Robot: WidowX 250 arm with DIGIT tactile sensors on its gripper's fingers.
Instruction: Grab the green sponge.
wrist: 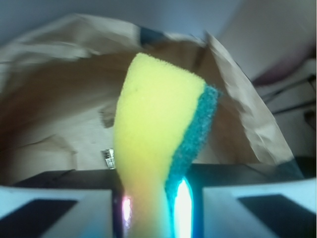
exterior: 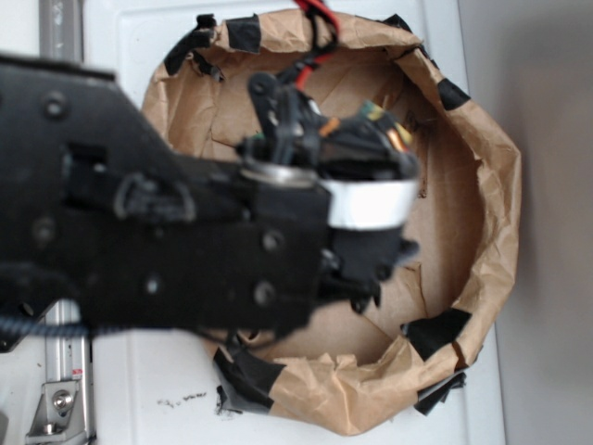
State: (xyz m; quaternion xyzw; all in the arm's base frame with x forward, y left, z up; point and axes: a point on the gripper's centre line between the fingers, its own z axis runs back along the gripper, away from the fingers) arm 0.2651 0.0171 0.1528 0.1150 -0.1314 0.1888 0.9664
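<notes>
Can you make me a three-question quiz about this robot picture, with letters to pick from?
1. Where is the sponge?
A. lying flat on the floor of the bag
B. pinched between the fingers of the gripper
C. outside the bag

2. What colours are on the sponge?
A. yellow and green
B. red and white
C. all blue

3. What is the brown paper bag like?
A. folded shut
B. open at the top, with black tape on its rim
C. crushed flat

Answers: 1 B, the wrist view shows the sponge squeezed thin between the two fingers. 2 A, a wide yellow side and a thin green layer. 3 B, the exterior view looks straight down into it.
</notes>
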